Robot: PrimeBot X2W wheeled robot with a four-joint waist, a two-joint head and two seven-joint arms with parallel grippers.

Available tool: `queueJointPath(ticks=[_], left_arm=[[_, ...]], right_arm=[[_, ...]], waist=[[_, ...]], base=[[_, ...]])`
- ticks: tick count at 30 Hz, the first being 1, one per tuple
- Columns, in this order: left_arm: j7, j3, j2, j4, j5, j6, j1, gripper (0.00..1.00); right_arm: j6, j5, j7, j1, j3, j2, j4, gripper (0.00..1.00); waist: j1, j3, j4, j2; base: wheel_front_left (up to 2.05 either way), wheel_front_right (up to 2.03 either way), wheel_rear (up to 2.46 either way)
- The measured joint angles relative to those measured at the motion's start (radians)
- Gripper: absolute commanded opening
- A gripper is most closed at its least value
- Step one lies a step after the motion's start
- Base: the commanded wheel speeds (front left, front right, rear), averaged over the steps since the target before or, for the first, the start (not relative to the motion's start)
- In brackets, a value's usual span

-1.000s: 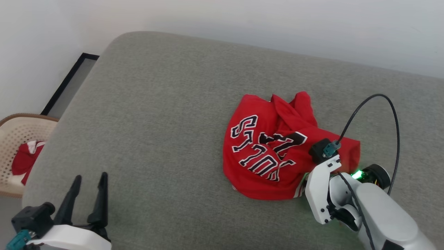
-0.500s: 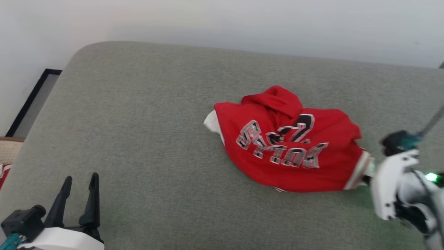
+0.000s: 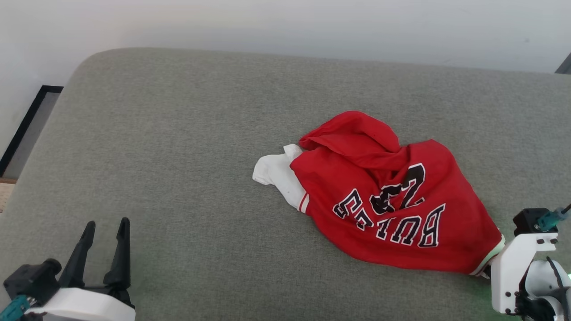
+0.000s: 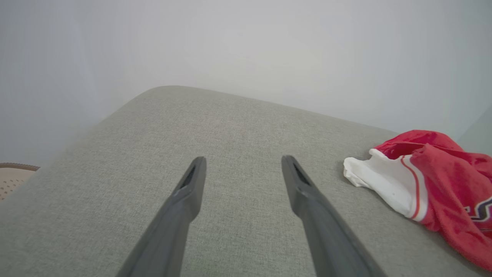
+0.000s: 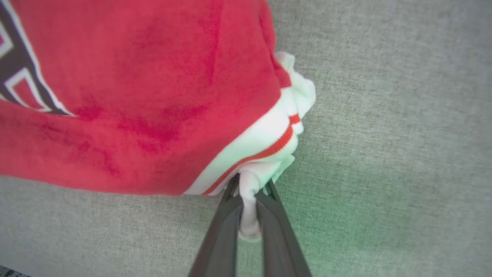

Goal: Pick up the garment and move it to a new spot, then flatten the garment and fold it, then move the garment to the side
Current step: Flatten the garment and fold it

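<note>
The garment (image 3: 392, 200), a red jersey with black "BULLS" lettering and white sleeves, lies bunched on the grey cushion, right of centre. One white sleeve (image 3: 279, 176) sticks out to its left. My right gripper (image 5: 249, 184) is shut on the white, red-striped trim at the garment's (image 5: 146, 96) lower right corner; in the head view its white wrist (image 3: 519, 263) sits at that corner with the fingers hidden. My left gripper (image 3: 105, 227) stands open at the lower left, nothing between its fingers (image 4: 192, 184), with the garment's sleeve (image 4: 384, 181) off to its right.
The grey cushion (image 3: 178, 156) spreads wide to the left of the garment. A pale wall runs along its far edge. A black-framed panel (image 3: 26, 120) lies beyond the cushion's left edge, and a woven basket rim (image 4: 15, 169) shows at the left.
The head view has swung. My right gripper has pulled the garment's corner toward the right and nearer, stretching the body out and uncovering the white sleeve. The left gripper stays open.
</note>
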Motion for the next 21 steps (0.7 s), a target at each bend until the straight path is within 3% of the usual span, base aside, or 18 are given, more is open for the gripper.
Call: queueJointPath(ticks=[1,2,3,4,15,21], left_arm=[[0.0,-0.002,0.001,0.003,0.001,-0.003,-0.006,1.0],[0.0,-0.003,0.003,0.005,0.001,-0.004,-0.011,1.0],[0.0,-0.006,0.005,0.007,0.002,-0.009,-0.016,1.0],[0.002,-0.007,0.008,0.007,0.002,-0.013,-0.021,1.0],[0.128,-0.044,0.086,-0.029,-0.043,-0.058,-0.111,1.0],[0.24,-0.097,0.153,-0.072,-0.064,-0.075,-0.195,1.0]], right_arm=[[0.0,-0.004,-0.008,-0.006,-0.004,0.007,0.012,0.0],[0.0,-0.007,-0.012,-0.013,-0.005,0.013,0.021,0.17],[0.0,-0.01,-0.022,-0.016,0.0,0.016,0.023,0.48],[0.0,-0.013,-0.033,-0.02,0.004,0.018,0.027,1.0],[0.0,-0.039,-0.113,-0.057,0.021,0.043,-0.053,1.0],[0.0,-0.072,-0.234,-0.057,0.021,0.083,-0.135,1.0]], waist=[[-0.0001,0.003,-0.001,0.0],[-0.0001,0.004,-0.002,0.0],[0.0,0.006,-0.003,0.0],[0.0,0.007,-0.006,0.0],[0.0,0.009,-0.071,0.0],[0.0,0.006,-0.126,0.0]], base=[[0.0,0.0,0.0],[0.0,0.0,0.0],[0.0,0.0,0.0],[0.0,0.0,0.0],[0.0,0.0,0.0],[0.0,0.0,0.0]])
